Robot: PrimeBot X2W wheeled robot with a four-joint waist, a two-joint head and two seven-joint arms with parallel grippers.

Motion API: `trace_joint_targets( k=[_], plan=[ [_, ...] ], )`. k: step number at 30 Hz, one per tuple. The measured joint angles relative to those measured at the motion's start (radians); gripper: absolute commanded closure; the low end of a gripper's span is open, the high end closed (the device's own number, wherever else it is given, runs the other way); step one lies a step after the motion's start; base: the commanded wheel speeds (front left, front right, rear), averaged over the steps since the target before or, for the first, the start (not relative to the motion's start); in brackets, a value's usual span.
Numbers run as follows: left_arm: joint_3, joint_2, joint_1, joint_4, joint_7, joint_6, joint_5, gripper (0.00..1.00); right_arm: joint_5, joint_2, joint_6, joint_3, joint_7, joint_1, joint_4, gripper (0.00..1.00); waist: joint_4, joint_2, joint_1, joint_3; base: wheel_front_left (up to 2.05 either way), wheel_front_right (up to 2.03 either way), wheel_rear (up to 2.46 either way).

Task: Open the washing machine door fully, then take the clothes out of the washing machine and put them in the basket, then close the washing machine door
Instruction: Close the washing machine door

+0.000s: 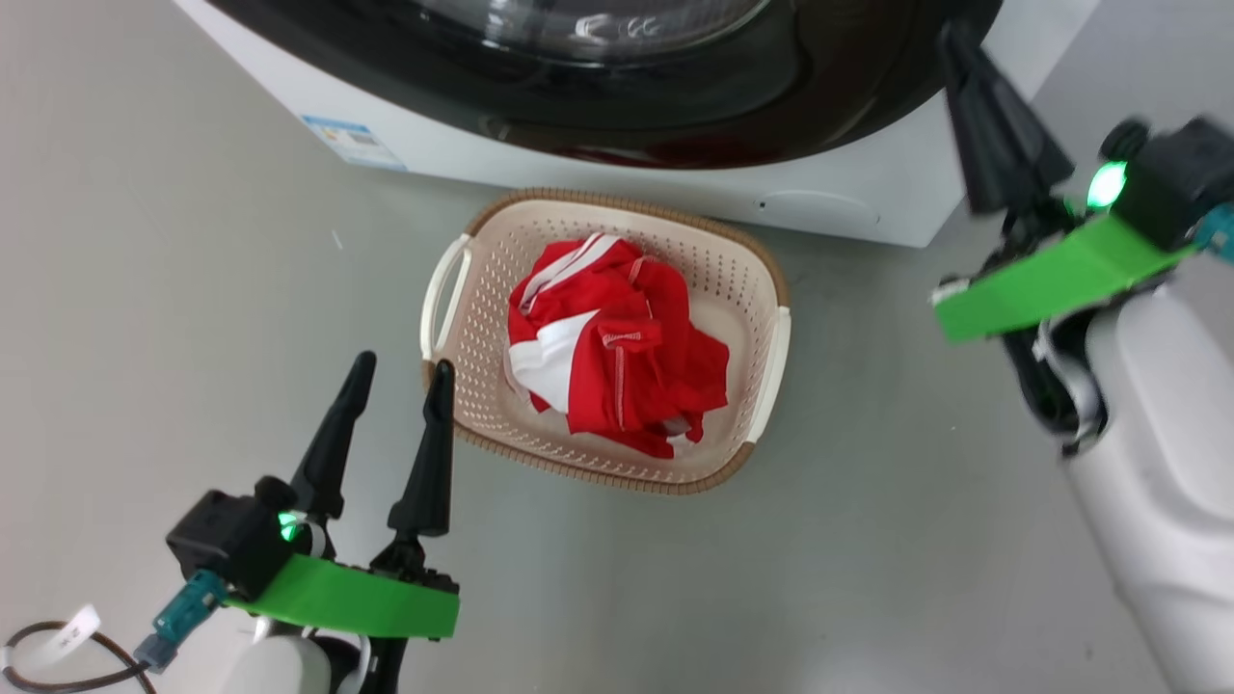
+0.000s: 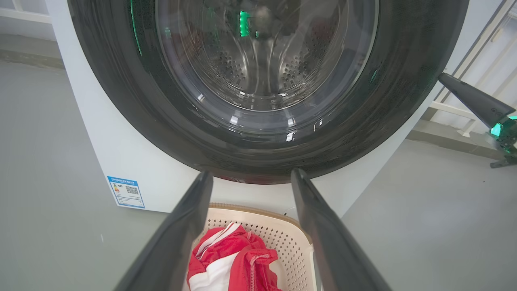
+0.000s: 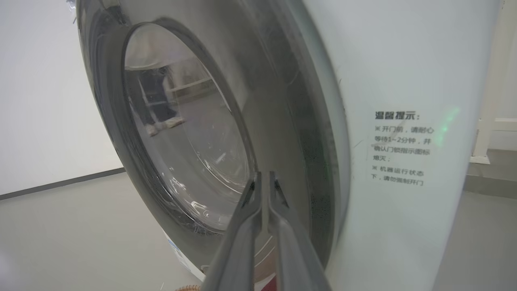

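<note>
Lower left: your left gripper is wide open, empty. Middle: the soft clothes lie in the basket. Top: the washing machine door looks shut; it's hard and slippery, so push near its edge. Upper right: your right gripper is pinched closed, empty.

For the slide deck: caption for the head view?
Clothes in basket before the washing machine; left pincer open, right pincer shut.

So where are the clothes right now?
In the head view, the red clothes lie in the basket at centre, on the floor before the washing machine, just right of the left gripper.
</note>
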Motion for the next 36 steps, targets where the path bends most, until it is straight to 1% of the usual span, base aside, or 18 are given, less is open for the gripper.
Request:
trace_joint_targets(
  k=[5, 15, 21, 31, 36],
  plan=[
    [0.011, 0.0, 0.037, 0.022, -0.001, 0.0, 0.031, 0.0, 0.0, 0.014, -0.002, 0.001, 0.0, 0.117, -0.006, 0.0, -0.017, 0.0, 0.0, -0.052, 0.0, 0.0, 0.0],
    [0.051, 0.001, 0.118, 0.062, -0.001, 0.0, 0.089, 0.0, 0.001, 0.05, -0.002, -0.054, 0.0, 0.346, -0.014, 0.0, -0.066, 0.0, 0.0, -0.168, 0.0, 0.0, 0.0],
    [0.064, 0.003, 0.157, 0.073, -0.001, 0.0, 0.114, 0.0, 0.001, 0.052, -0.002, -0.073, 0.0, 0.463, -0.009, 0.0, -0.104, 0.0, 0.0, -0.233, 0.0, 0.0, 0.0],
    [0.075, 0.026, 0.219, 0.082, -0.001, 0.0, 0.121, 0.0, 0.0, 0.065, -0.002, -0.116, 0.0, 0.606, -0.024, 0.0, -0.175, 0.0, 0.0, -0.318, 0.0, 0.0, 0.0],
    [0.106, 0.033, 0.243, 0.083, -0.001, 0.0, 0.124, 0.0, 0.0, 0.075, -0.002, -0.139, 0.0, 0.647, -0.032, 0.0, -0.212, 0.0, 0.0001, -0.351, 0.0, 0.0, 0.0]
  ],
)
